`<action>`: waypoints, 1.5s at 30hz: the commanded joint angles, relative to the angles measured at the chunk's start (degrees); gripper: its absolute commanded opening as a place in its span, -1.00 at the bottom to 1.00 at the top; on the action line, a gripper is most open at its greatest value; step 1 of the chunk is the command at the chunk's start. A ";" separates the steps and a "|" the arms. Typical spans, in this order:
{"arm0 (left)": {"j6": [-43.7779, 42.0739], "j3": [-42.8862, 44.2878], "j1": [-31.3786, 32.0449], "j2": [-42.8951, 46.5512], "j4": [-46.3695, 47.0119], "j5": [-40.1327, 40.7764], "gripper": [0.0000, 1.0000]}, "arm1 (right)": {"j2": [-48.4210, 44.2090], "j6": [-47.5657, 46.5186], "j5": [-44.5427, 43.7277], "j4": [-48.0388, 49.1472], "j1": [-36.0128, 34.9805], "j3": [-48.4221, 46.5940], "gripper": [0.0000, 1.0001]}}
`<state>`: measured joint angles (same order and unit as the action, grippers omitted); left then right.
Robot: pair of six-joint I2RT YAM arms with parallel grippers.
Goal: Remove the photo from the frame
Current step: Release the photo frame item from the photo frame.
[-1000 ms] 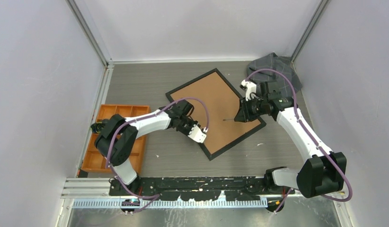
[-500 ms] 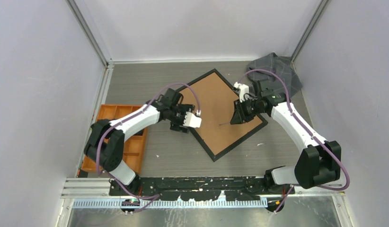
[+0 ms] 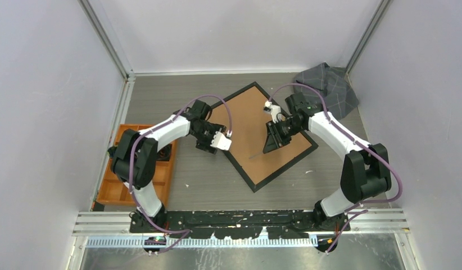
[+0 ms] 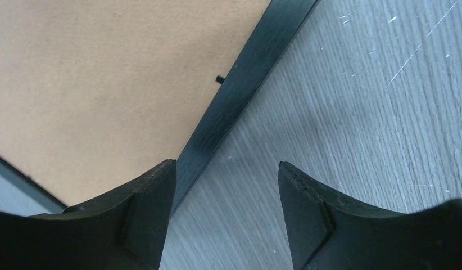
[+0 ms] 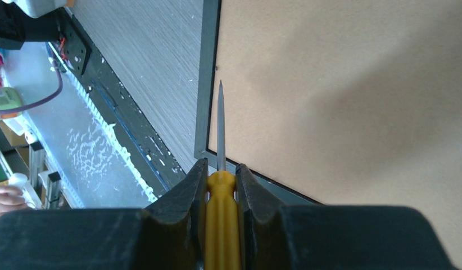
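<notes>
The right arm has swung inward over the frame (image 3: 248,121), which lies face-down on the counter (image 3: 178,95), brown board (image 4: 94,73) up, the photo hidden beneath. Left jaws, now spread and empty, hang just off its black near-left edge, apparently to steady it, while right jaws clamp a yellow-handled screwdriver (image 5: 221,129), tip aimed at a small tab (image 5: 217,68) on that edge, likely to pry it.

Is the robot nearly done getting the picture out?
Not yet. Done: the thin black picture frame lies face down, brown backing board up. In hand: the right fingers grip a yellow-handled pointed tool pointing at the board's edge; the left fingers hang open over the frame's edge. Left: the board must come off; no photo shows.
</notes>
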<state>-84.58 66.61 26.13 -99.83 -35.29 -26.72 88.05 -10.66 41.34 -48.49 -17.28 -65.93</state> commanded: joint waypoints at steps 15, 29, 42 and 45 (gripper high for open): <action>-3.47 3.47 1.35 -6.67 1.81 0.75 0.22 | 3.17 -2.19 -2.63 -2.32 -3.54 -1.78 -0.99; 2.76 -0.91 2.17 -6.79 6.28 2.80 -0.13 | 7.23 1.10 -3.35 -1.64 -6.42 -5.12 -0.99; 7.69 -7.79 2.79 -3.76 13.09 3.91 -0.20 | 12.55 0.67 -1.93 -2.01 -7.71 -8.59 -0.99; 8.52 -7.65 2.79 -4.21 13.21 3.98 -0.21 | 12.82 0.55 -1.86 -1.71 -8.10 -8.28 -0.99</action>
<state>-79.70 61.21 28.45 -102.06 -20.08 -23.18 100.57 -10.13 38.92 -50.50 -24.25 -72.69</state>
